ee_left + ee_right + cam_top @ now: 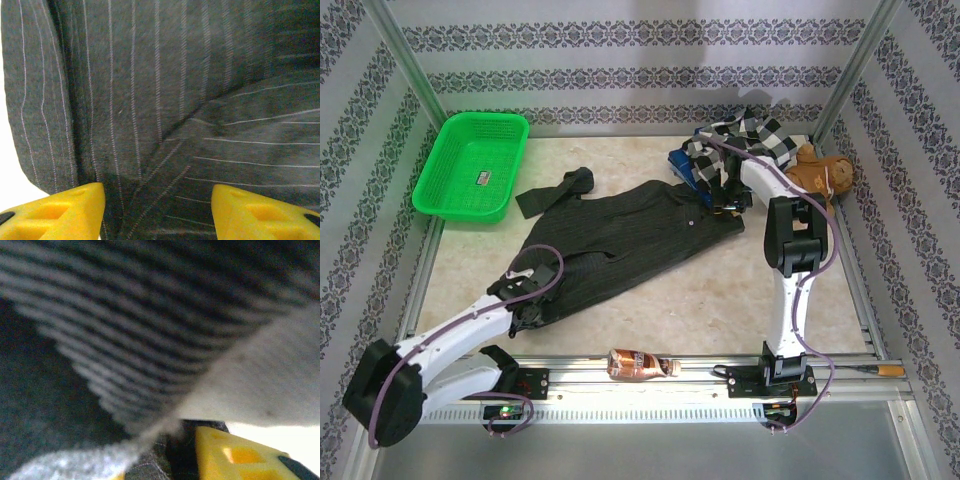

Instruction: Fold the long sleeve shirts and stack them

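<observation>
Charcoal pinstriped shirt point(620, 240): spread flat mid-counter, long axis diagonal from near-left hem to far-right collar end. One sleeve point(555, 192) stretched toward the far left, pointing at the basket.

Checked flannel shirt point(755, 135) and blue garment point(682, 162): heaped unfolded at the far right, touching the pinstriped shirt's far-right end.

Left fingers point(60, 212): at the near-left hem, parted wide. Pinstriped cloth ahead of and under the gap, nothing visibly pinched. Nearer arm for that hem.

Right fingers point(240, 460): at the far-right end, at the junction of pinstriped shirt and heap. Blurred fabric draped across the gap; opening and hold impossible to tell.

Governing relation, as judged: one arm at each end of the long axis. Fold probably made along that diagonal, hem carried toward collar.

Open room: bare counter point(720, 300) on the near-right side of the shirt, plus a strip at far centre. Enough, by judgement, for flattening or folding over.

Edges and obstacles:
- Green basket point(470, 165): far left, apart from the sleeve tip.
- Teddy bear point(820, 175): near the right wall, just beside the heap.
- Brown bottle-shaped item point(635, 365): lying on the near rail between the arm bases, apart from the shirt.

Risk, as judged: heap dragged along with the collar end.
</observation>
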Robot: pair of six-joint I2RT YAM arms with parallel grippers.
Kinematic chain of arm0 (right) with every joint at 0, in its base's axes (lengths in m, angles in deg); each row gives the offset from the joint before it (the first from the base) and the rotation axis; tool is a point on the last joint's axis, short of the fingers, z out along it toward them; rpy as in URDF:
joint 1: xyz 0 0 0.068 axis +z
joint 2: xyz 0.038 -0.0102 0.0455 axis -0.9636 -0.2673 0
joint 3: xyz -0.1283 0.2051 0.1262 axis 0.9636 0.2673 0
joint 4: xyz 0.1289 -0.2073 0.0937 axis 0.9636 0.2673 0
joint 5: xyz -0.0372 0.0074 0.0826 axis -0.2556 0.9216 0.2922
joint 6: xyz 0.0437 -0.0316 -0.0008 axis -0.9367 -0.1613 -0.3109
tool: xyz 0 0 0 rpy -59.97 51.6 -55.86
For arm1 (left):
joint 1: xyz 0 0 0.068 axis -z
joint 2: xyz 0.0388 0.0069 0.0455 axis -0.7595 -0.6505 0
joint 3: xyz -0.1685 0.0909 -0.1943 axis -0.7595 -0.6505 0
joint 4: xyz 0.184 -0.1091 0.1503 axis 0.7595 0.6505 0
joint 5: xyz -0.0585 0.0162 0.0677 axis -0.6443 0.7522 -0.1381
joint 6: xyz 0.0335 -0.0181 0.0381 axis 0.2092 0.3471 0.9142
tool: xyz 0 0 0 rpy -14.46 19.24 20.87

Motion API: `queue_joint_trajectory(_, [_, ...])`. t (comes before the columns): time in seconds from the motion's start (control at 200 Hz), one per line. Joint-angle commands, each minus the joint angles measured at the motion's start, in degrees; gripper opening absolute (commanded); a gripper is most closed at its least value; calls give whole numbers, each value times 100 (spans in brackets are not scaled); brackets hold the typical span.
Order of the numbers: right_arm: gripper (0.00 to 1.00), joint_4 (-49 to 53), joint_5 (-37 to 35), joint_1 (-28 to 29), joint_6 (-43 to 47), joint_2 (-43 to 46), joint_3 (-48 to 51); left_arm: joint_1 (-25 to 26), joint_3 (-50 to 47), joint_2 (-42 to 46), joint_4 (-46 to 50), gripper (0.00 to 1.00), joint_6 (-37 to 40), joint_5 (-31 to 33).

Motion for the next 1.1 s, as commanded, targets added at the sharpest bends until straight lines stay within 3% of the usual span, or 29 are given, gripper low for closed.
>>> queue_joint_trajectory(0.0, [49, -168, 270, 25, -275, 883, 376, -61, 300, 667, 374, 60, 304, -9])
queue_joint_trajectory(0.16, [54, -110, 270, 56, -455, 1978, 1275, -52, 474, 1414, 488, 60, -122, -151])
queue_joint_trajectory(0.275, [54, -200, 559, 187, -523, 2357, 1837, -57, 506, 1154, 105, 59, -281, -293])
queue_joint_trajectory(0.49, [38, -389, 812, 509, -571, 1795, 2027, -221, 493, -206, -523, 56, -594, -294])
queue_joint_trajectory(0.625, [34, -464, 577, 516, -604, 1068, 1683, -648, 256, -476, -481, 55, -776, -194])
queue_joint_trajectory(0.799, [33, -382, -23, 537, -739, 412, 1405, -1333, 161, -796, -169, 56, -277, -72])
queue_joint_trajectory(0.939, [33, -231, -337, 698, -954, 585, 1632, -1553, 65, -991, -41, 56, -116, -44])
queue_joint_trajectory(1.099, [36, -113, -472, 859, -1149, 1135, 2392, -1725, -32, -611, 239, 58, -76, 60])
